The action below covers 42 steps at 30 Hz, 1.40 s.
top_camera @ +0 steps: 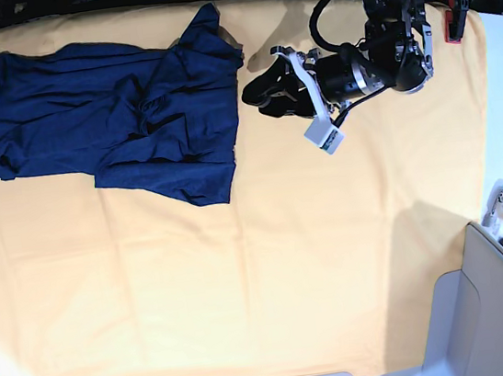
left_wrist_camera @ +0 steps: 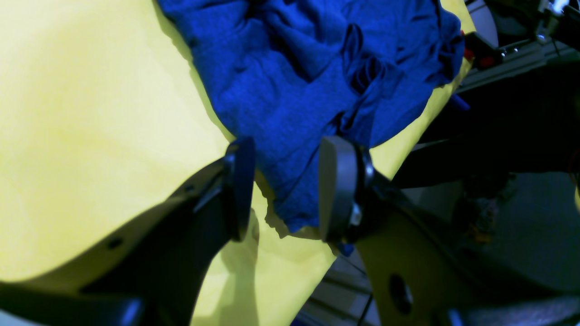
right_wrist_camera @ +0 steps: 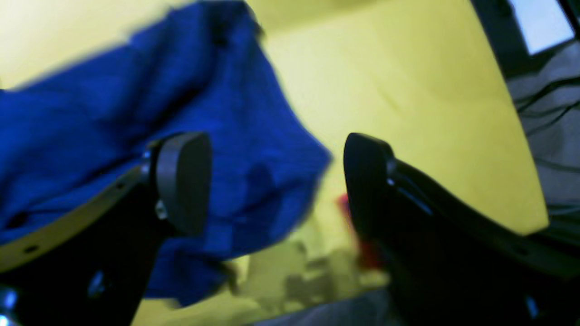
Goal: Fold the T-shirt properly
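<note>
Near edge of the desk is bare yellow cloth (top_camera: 273,278). Further up, the T-shirt (top_camera: 103,115) lies crumpled at the far-left of the desk – one side doubled over, hem corner pointing toward the middle, nothing flat yet. Left gripper (top_camera: 266,89) sits just beside the shirt's far corner; in its wrist view its jaws stand apart w/ a fabric edge between them, not pinched, so released. Right gripper (right_wrist_camera: 276,181) is at the shirt's left end, jaws spread wide, cloth only near one pad – holding nothing. Risk: closing now could grab the yellow cloth along w/ the thin knit, or catch several bunched layers and drag the heap instead of spreading it.
</note>
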Available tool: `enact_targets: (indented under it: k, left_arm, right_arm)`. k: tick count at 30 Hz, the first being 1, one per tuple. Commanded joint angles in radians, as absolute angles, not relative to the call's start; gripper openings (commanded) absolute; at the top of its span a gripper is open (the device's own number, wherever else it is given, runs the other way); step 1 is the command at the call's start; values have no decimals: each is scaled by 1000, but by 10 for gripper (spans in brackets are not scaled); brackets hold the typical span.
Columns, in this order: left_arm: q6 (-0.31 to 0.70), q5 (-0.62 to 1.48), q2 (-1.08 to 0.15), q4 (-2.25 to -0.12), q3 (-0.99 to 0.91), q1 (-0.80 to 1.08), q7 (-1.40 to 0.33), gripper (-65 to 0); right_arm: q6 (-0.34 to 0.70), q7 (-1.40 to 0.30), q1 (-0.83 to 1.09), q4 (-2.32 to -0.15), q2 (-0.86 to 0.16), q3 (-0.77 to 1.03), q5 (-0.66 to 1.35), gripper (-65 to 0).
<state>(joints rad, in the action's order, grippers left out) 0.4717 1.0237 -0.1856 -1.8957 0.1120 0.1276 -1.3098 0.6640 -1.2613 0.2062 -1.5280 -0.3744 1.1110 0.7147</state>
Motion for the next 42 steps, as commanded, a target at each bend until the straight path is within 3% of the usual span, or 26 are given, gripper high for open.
enact_targets:
  k: [1, 5, 11, 20, 26, 42]
  left_arm:
    - [476, 1044, -188, -1910, 105, 117, -1302, -429]
    - [476, 1044, -188, -1910, 105, 117, -1302, -429]
    - [476, 1044, -183, -1910, 105, 117, -1302, -430]
    - [475, 1044, -185, -1908, 104, 133, -1265, -431]
    - [390, 1044, -185, -1908, 107, 133, -1265, -430]
    - [384, 1044, -183, -1908, 111, 131, -1265, -430]
  right_arm:
    - [690, -1250, 193, -1483, -430, 1112, 730, -205]
    - [698, -1245, 136, -1264, -541, 1029, 730, -205]
    - [698, -1245, 54, -1147, -582, 892, 730, -205]
    - [698, -1271, 44, -1148, -512, 727, 817, -205]
    - [698, -1330, 114, -1152, -489, 723, 947, -205]
    - [698, -1330, 213, -1346, -378, 720, 966, -205]
